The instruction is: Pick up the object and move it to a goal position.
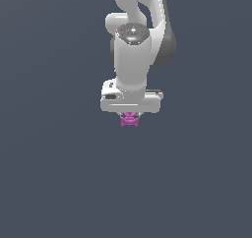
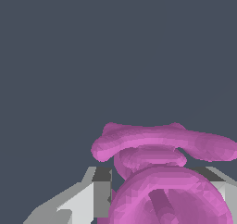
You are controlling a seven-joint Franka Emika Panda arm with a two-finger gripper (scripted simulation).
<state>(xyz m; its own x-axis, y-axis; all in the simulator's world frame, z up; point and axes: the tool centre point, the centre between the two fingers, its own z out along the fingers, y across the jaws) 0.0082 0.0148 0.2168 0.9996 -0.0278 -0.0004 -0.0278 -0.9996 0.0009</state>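
Observation:
The object (image 1: 129, 119) is a small magenta-pink lumpy figurine with short nubs, sitting directly under the white hand of the arm in the exterior view. My gripper (image 1: 129, 117) comes straight down over it, and the hand hides most of the fingers there. In the wrist view the object (image 2: 162, 146) fills the near field, its round body lying between the two grey fingers (image 2: 99, 190), which press in close on either side. The gripper looks shut on the object.
Plain dark grey-blue ground surrounds the arm in both views. The white arm (image 1: 132, 50) rises above the hand toward the frame's upper edge. No goal marker shows.

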